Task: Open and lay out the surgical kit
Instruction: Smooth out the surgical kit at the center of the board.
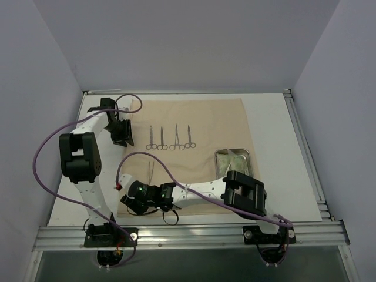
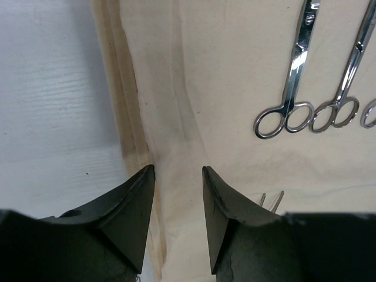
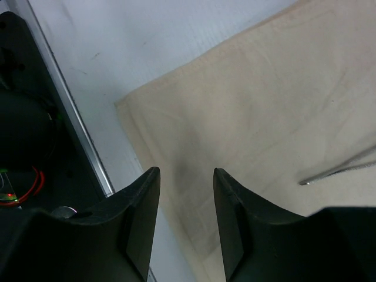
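The surgical kit lies opened out: its beige cloth [image 1: 200,117] is spread flat over the table. Several ring-handled clamps [image 1: 170,138] lie in a row on it, the tweezers [image 1: 150,170] below them. The steel tray [image 1: 234,151] holds pale packets [image 1: 232,162] at the cloth's right. My left gripper [image 1: 123,141] hangs open over the cloth's left hem [image 2: 132,117], beside two clamps [image 2: 291,111]; the tweezers' tips [image 2: 270,200] peek past its right finger. My right gripper [image 1: 127,203] stands open over the cloth's near left corner [image 3: 141,111], nothing between its fingers.
White walls close in the table on three sides. A metal rail [image 1: 188,232] runs along the near edge, seen also as a strip [image 3: 76,129] left of the right gripper. Purple cables [image 1: 50,141] loop off both arms.
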Robot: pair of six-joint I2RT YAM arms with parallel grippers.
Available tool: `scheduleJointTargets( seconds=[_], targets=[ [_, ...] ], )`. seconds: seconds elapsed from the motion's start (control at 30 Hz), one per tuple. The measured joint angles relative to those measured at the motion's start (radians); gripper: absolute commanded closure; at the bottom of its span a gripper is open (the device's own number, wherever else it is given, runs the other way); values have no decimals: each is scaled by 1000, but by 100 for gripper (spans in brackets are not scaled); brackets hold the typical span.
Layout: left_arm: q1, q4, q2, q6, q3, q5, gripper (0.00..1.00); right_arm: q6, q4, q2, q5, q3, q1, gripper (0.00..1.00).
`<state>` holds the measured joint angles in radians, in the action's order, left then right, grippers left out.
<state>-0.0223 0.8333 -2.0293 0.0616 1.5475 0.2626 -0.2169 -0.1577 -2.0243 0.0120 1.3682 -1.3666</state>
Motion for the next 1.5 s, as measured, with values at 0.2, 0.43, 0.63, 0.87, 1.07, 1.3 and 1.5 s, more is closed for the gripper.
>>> scheduleJointTargets(
  seconds=[0.2, 0.43, 0.63, 0.87, 1.07, 1.3, 1.5],
  targets=[
    [-1, -32, 55, 2, -52, 23, 50, 36, -31, -44, -2, 32, -27, 59],
    [10, -83, 26, 3, -17, -3, 47, 51, -33, -137, 0, 84, -36, 58],
    [51, -125, -67, 6, 53, -39, 56, 62, -30, -182, 26, 139, -36, 83],
    [57, -144, -105, 7, 65, -54, 79, 56, -19, -191, 23, 155, -34, 100],
    [57, -142, -119, 5, 81, -58, 86, 62, -17, -190, -3, 155, -29, 100],
    [57, -140, -140, 4, 111, -58, 87, 87, -15, -187, -95, 155, -6, 100],
    [57, -139, -147, 3, 122, -58, 87, 84, -39, -179, -209, 132, 26, 78]
  ],
)
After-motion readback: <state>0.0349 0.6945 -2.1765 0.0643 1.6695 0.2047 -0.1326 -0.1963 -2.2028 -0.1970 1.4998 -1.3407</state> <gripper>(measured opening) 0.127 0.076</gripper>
